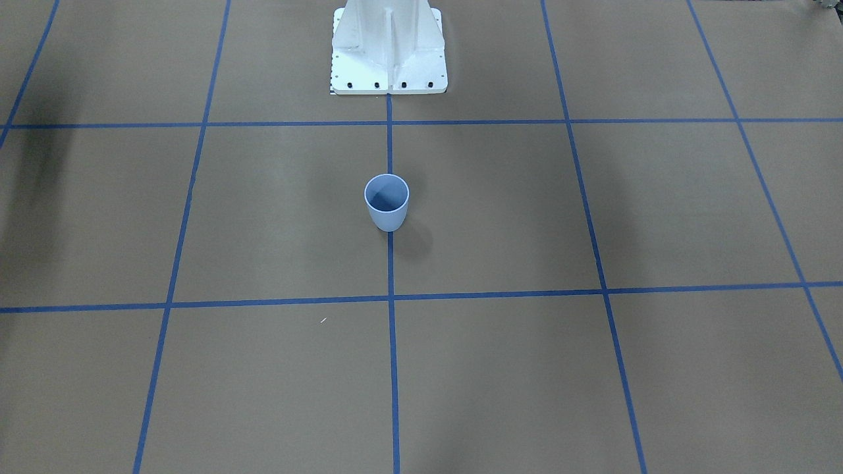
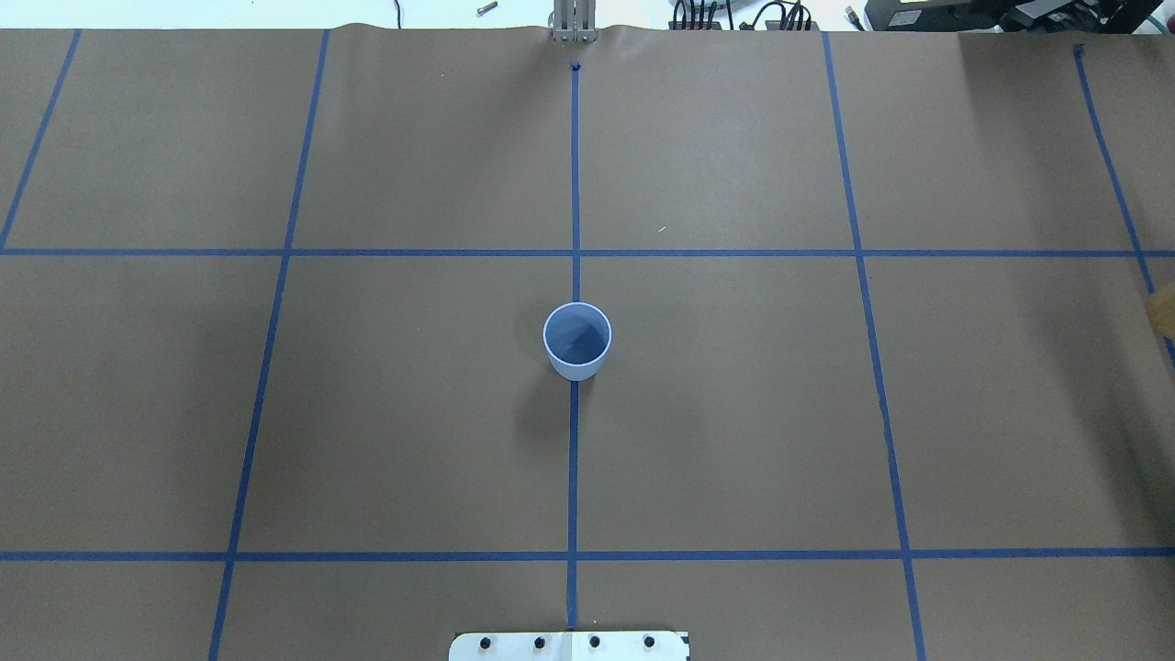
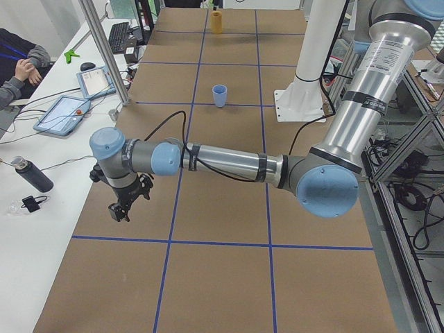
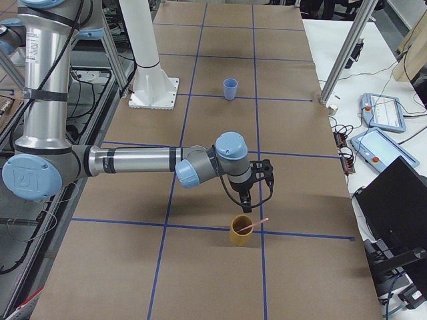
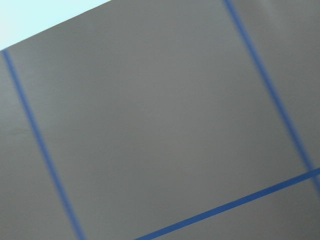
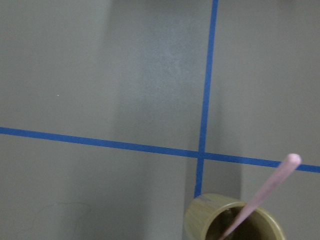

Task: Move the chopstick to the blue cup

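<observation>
chopstick point(image 4: 253, 226) sitting in the yellow cup point(image 4: 240, 233), both arms out over the table
the chopstick is leaning tilted inside the yellow cup, its tip poking over the rim. the right gripper point(image 4: 249, 203) is hovering just above the yellow cup; the blue cup point(image 1: 386, 202) is standing upright well apart from it, the left gripper point(image 3: 119, 213) farther beyond. both claws are open.

Open tabletop point(image 1: 593, 197) rings the blue cup point(image 1: 386, 204) at its centre; the white pedestal point(image 1: 388, 49) stands by the robot-side edge.
</observation>
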Controlling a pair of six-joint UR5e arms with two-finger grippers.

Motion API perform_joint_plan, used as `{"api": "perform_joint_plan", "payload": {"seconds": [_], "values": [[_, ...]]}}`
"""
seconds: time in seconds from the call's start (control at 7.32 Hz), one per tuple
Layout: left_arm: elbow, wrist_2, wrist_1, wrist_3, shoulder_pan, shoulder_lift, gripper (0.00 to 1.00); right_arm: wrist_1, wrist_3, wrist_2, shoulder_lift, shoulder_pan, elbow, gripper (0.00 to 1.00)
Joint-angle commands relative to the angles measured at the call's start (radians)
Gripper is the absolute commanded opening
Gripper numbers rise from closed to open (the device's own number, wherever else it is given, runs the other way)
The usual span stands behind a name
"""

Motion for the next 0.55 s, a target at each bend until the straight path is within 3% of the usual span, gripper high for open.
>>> {"api": "perform_joint_plan", "payload": {"seconds": [0.0, 0.27, 0.41], "values": [[0.006, -0.002, -0.018, 0.131, -0.066, 0.107, 0.99, 0.026, -0.022, -0.049, 0.009, 0.055, -0.048, 1.0], [0.0, -0.002, -0.047, 0.132, -0.066, 0.133, 0.99, 0.284, -0.008, -0.077, 0.026, 0.063, -0.208, 0.99], [-0.004, -0.002, -0.047, 0.13, -0.066, 0.135, 0.99, 0.334, 0.048, -0.085, 0.055, 0.061, -0.261, 0.97]]}}
